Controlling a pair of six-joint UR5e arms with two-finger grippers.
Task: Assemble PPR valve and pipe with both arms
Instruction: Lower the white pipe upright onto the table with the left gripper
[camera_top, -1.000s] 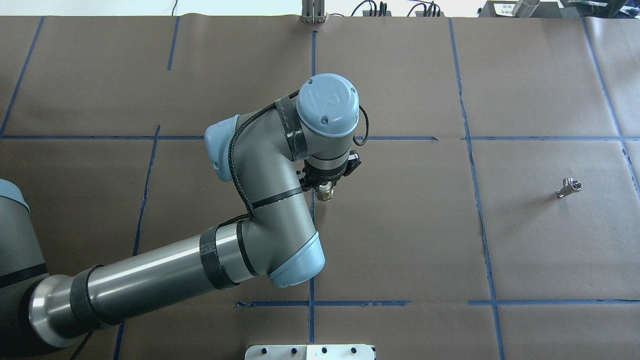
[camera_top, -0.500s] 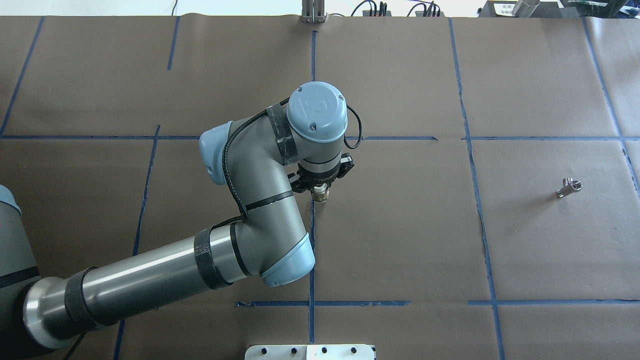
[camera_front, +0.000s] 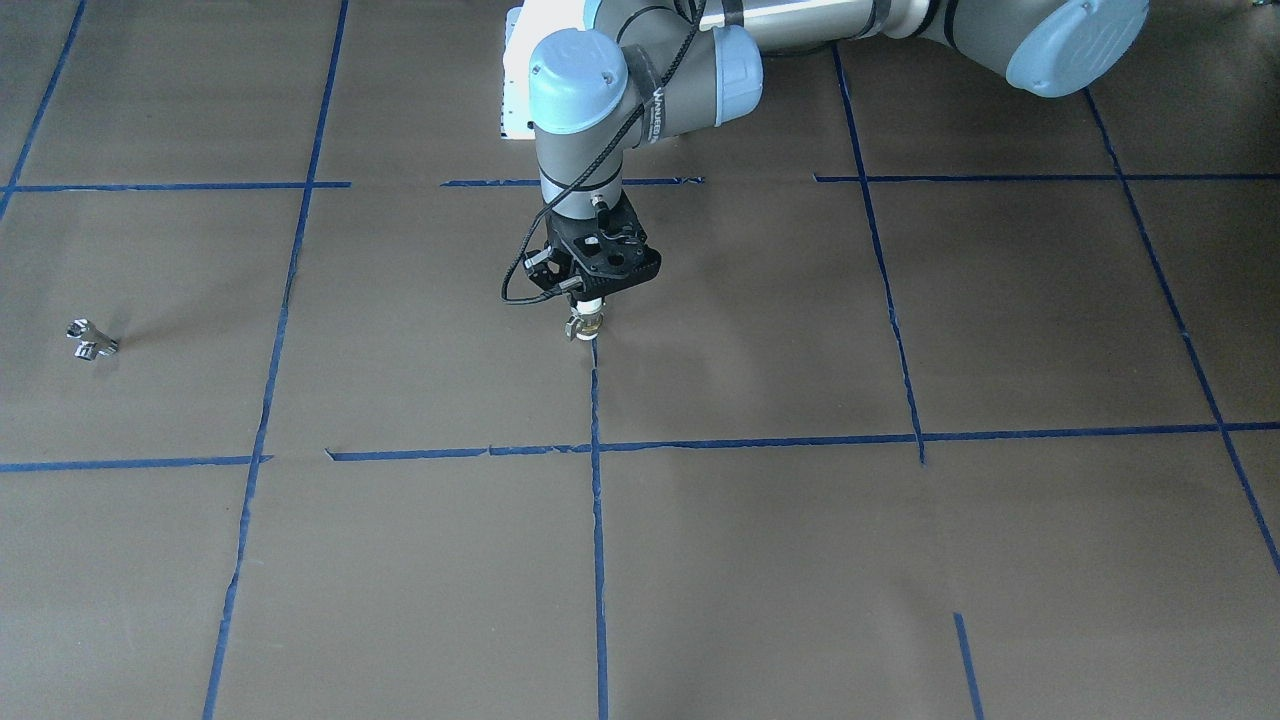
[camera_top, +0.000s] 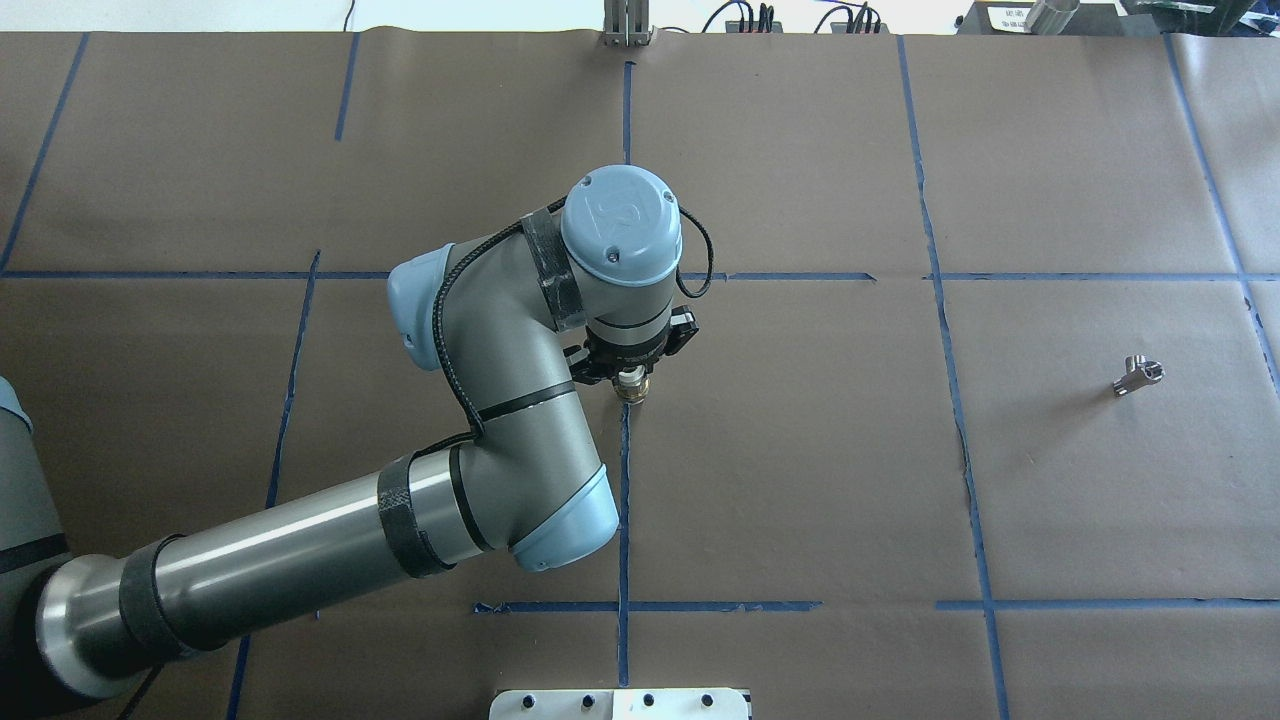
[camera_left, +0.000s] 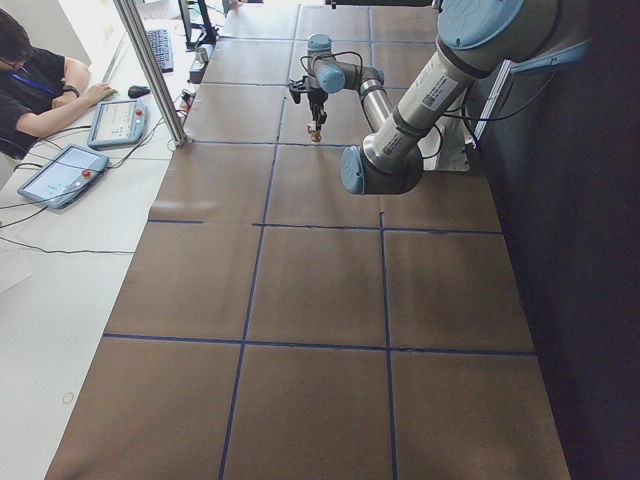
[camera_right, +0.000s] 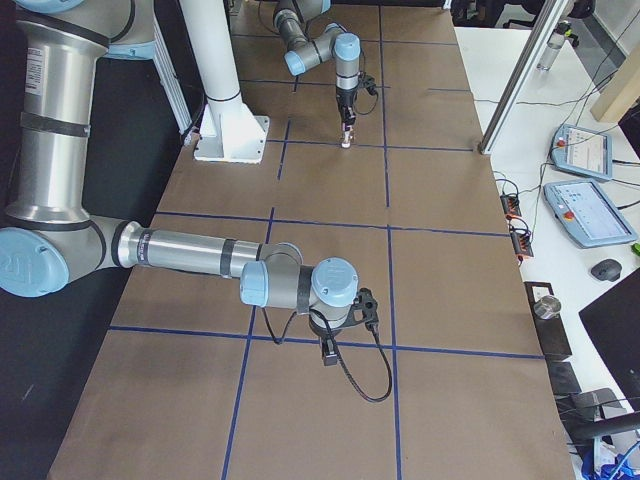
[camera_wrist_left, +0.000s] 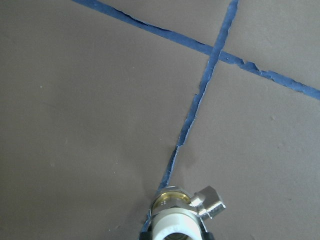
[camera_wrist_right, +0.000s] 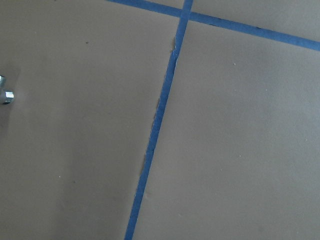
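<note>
Pipe (camera_wrist_left: 172, 220) clamped in left hand (camera_front: 590, 303), side spout (camera_wrist_left: 209, 201) plain only in wrist view; right hand (camera_right: 327, 350) untellable.

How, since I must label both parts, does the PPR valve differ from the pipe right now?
The pipe is clamped in the left gripper; the PPR valve lies free on the table, far to the robot's right. The pipe hangs upright, white end up; the PPR valve lies flat. The pipe is brassy with a white end; the PPR valve is all chrome and T-shaped. Both are small fittings with silvery metal.
</note>
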